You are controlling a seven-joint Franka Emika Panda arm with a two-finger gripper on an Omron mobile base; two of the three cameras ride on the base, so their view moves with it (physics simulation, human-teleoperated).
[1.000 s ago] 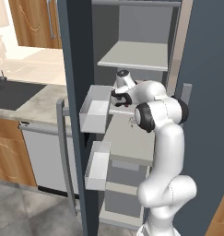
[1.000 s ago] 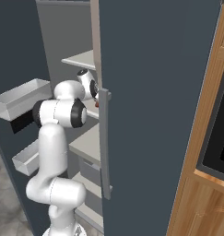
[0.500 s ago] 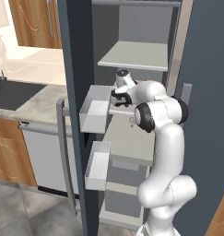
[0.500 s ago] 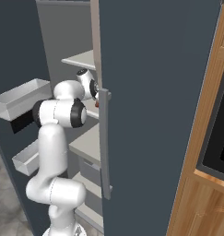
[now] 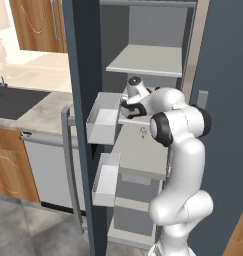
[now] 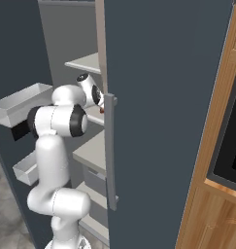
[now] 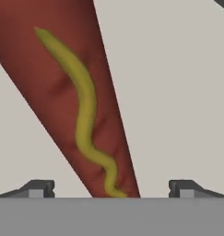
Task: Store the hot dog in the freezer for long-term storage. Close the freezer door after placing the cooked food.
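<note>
Hand view, hot dog (image 7: 81, 106) slanting upper-left to lower-right

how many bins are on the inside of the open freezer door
2: an upper door bin level with the gripper, and a lower door bin beneath it. The arm may hide others.

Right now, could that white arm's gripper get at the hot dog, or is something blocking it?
Probably yes. In the hand view the hot dog lies on the pale freezer shelf between the spread fingertips, with nothing between them. The gripper is already inside the freezer, past its open door.
</note>
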